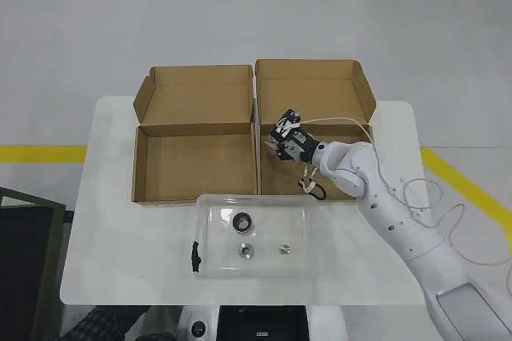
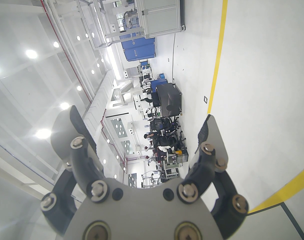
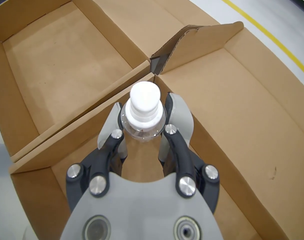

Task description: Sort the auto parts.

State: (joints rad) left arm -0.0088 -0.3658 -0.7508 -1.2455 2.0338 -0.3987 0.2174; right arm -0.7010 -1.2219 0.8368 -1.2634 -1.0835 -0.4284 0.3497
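My right gripper (image 3: 143, 108) is opening around a small part (image 3: 144, 96) with a white stepped cap on a clear round base. In the top view that gripper (image 1: 283, 136) hangs over the right cardboard box (image 1: 277, 181), near the wall it shares with the left cardboard box (image 1: 196, 166). Both boxes (image 3: 62, 58) (image 3: 231, 96) are open and their floors look bare. A clear plastic tray (image 1: 209, 213) at the table's front holds a dark ring part (image 1: 241, 222) and two small metal parts (image 1: 247, 250) (image 1: 283, 249). My left gripper (image 2: 142, 113) is open, holds nothing and points out at the room.
A black piece (image 1: 194, 256) lies at the tray's left edge. The box lids (image 1: 311, 85) stand folded back at the far side. The white table (image 1: 111, 213) has free room to the left of the boxes and tray. A cable (image 1: 350, 121) loops off the right arm.
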